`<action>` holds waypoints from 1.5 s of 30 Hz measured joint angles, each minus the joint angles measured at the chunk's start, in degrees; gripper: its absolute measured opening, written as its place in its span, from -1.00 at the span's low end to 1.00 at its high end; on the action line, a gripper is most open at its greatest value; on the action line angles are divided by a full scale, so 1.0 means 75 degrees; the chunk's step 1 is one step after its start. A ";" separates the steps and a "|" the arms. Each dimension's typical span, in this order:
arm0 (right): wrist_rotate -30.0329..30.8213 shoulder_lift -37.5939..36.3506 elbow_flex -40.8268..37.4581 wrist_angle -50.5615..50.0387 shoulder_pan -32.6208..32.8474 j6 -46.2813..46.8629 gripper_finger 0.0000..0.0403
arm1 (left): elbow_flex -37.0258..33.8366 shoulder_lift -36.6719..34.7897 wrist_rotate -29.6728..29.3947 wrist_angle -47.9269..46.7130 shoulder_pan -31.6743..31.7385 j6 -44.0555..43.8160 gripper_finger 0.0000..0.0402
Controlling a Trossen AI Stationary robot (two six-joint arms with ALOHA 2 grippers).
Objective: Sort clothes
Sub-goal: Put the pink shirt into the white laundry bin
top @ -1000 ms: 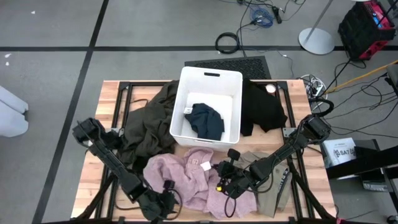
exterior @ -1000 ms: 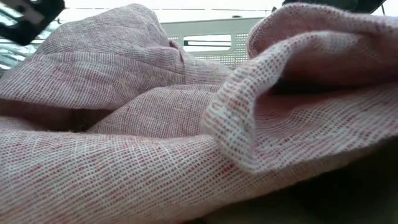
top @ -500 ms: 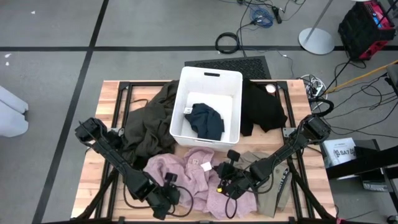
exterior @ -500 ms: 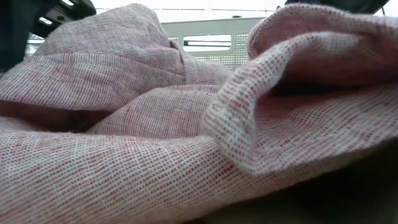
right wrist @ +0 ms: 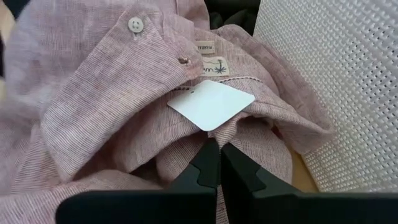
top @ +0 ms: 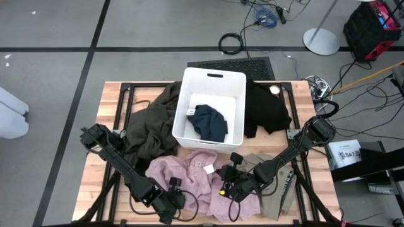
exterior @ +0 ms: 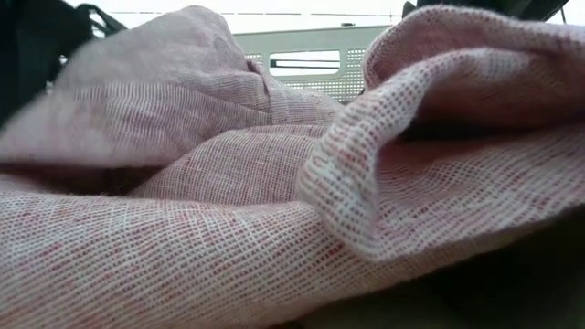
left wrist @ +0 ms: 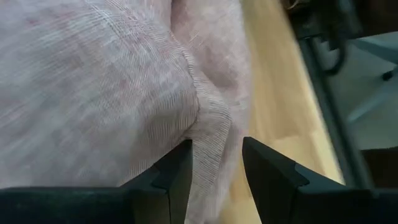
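A pale pink shirt [top: 189, 173] lies crumpled on the near middle of the table and fills the low view [exterior: 274, 183]. My left gripper [top: 174, 198] is open at the shirt's near left edge, with a hemmed fold of the cloth [left wrist: 211, 124] between its fingers [left wrist: 216, 149]. My right gripper [top: 222, 184] is shut on the shirt just below its white tag [right wrist: 211, 104]. A navy garment [top: 208, 123] lies in the white bin [top: 214, 79]. A dark olive garment [top: 148, 129] lies left of the bin, a black one [top: 268, 110] to its right, and a khaki one [top: 274, 189] at the near right. My left gripper has the fold of the shirt's edge [left wrist: 208, 134] between its open fingers; I cannot tell whether they touch it. My right gripper's shut fingertips [right wrist: 211, 155] meet in a fold of the pink shirt [right wrist: 214, 134] just below the tag and collar. They come slanting down from the table's right. The fingertips hide the pinch. The shirt lies on the table.
The white bin stands at the far middle, its perforated wall [right wrist: 336, 81] close beside my right gripper. Bare wood [left wrist: 280, 124] shows along the near edge beside the pink shirt. Cables and stands lie on the floor beyond the table.
My left gripper has gone a little toward the far edge, up to the pink shirt's near left edge. It now shows as a dark shape at the upper left of the low view.
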 joint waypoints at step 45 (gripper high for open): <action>0.0027 0.0003 0.0000 -0.0024 0.0024 0.0330 -1.00 | 0.2117 0.0752 -0.0181 -0.2677 -0.0339 0.0205 -0.72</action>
